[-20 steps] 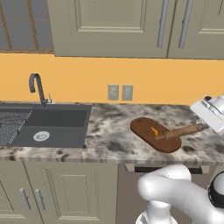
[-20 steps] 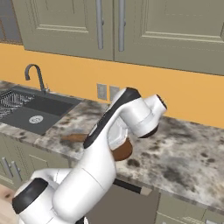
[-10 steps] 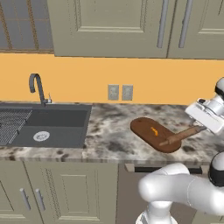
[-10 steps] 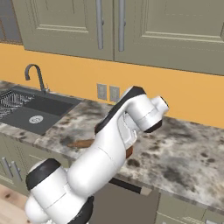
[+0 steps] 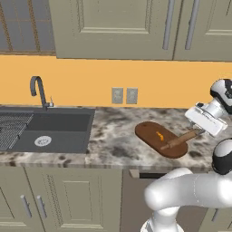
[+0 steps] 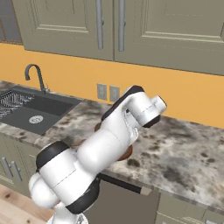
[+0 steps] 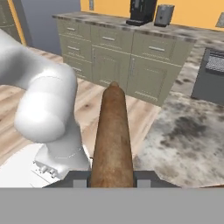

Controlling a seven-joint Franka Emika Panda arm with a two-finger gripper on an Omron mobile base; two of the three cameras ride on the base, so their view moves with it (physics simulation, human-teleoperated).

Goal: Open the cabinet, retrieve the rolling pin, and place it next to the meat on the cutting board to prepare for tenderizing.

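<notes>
The cutting board [image 5: 152,132] lies on the counter right of the sink, with the small orange meat [image 5: 159,135] on its middle. My gripper [image 5: 200,130] hangs just right of the board, shut on one end of the brown rolling pin [image 5: 180,139]. The pin slants down to the left, and its far end reaches over the board's front right end, close to the meat. In the hand view the rolling pin [image 7: 113,135] runs straight out between the fingers [image 7: 146,177]. The cabinet [image 5: 136,27] above has both doors shut, handles [image 5: 168,25] side by side. My arm hides most of the board [image 6: 127,153].
A dark sink [image 5: 50,129] with a faucet [image 5: 38,90] takes up the counter's left. Two wall outlets [image 5: 124,95] sit behind the board. Marbled counter [image 6: 183,148] stretches to the right. A coffee machine [image 7: 142,11] and toaster [image 7: 163,14] stand on a far counter.
My hand has shifted slightly left and down with the rolling pin, bringing its free end further over the board. The arm's elbow has risen.
</notes>
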